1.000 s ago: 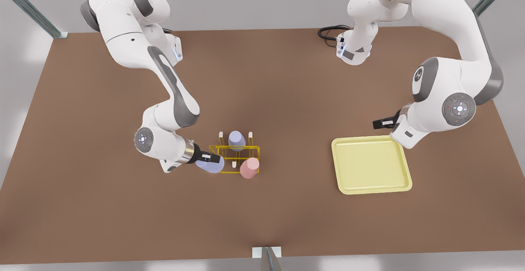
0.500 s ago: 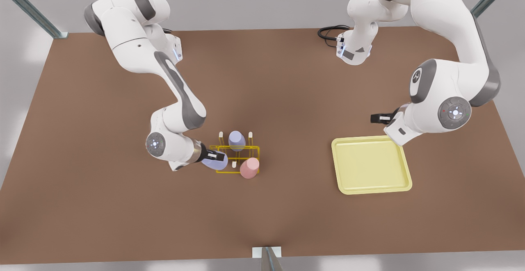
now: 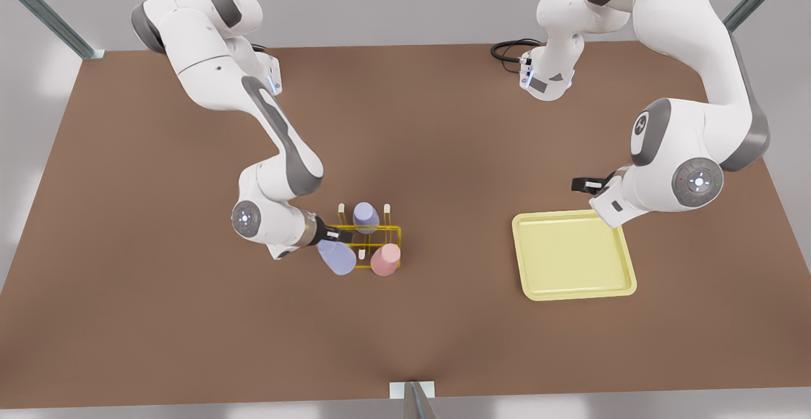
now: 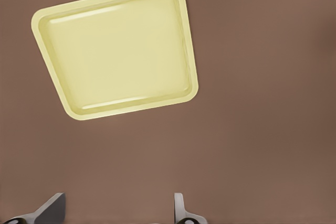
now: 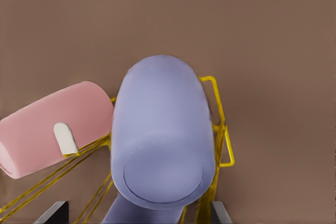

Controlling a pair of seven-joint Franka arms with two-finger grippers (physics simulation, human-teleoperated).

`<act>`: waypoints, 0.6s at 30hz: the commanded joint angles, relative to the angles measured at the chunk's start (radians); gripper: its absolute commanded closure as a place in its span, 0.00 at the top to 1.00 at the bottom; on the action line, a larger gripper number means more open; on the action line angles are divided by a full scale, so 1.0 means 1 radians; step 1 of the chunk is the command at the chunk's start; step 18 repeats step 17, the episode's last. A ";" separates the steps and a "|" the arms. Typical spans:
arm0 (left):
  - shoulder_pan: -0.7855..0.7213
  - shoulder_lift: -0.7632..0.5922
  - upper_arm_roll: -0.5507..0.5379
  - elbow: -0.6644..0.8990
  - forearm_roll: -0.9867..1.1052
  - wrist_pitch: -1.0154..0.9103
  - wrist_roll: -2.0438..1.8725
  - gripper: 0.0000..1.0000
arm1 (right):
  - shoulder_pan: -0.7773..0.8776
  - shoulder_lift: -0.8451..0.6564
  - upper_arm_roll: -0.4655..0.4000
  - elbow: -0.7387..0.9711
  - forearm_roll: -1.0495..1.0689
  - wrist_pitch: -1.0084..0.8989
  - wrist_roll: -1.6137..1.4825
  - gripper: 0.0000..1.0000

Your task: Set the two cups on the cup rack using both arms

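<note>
On rack (image 3: 367, 241), lavender tumbler (image 3: 337, 257) tilted outward.

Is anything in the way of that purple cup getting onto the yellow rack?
Nothing visible is. The lavender cup by the right gripper leans at the corner of the cup rack. The pink cup sits beside it, not between.

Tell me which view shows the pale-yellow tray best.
The left wrist view: the tray lies whole and large under the open left gripper, rim and bare floor unobstructed. The front view shows the tray whole too, but smaller, with the left arm's wrist crossing its far corner. The right wrist view looks at a lavender cup instead.
</note>
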State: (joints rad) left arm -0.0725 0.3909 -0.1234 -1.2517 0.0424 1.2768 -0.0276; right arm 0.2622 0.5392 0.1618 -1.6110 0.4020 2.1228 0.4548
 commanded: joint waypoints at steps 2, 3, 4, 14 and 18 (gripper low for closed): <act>0.000 -0.001 -0.001 0.002 0.005 -0.004 0.063 1.00 | -0.014 -0.016 -0.007 0.034 0.001 0.008 -0.156 1.00; 0.000 -0.001 0.001 0.002 0.005 -0.004 0.063 1.00 | -0.024 -0.030 -0.018 0.062 -0.037 0.002 -0.183 1.00; 0.000 -0.001 0.001 0.003 0.005 -0.004 0.064 1.00 | -0.035 -0.070 -0.022 0.069 -0.197 -0.004 -0.186 1.00; 0.002 0.000 0.001 0.000 0.004 -0.008 0.060 1.00 | -0.271 -0.309 -0.156 0.218 -0.350 -0.630 -0.455 1.00; 0.000 0.003 0.001 -0.002 0.002 -0.010 0.060 1.00 | -0.259 -0.352 -0.154 0.207 -0.385 -0.656 -0.450 1.00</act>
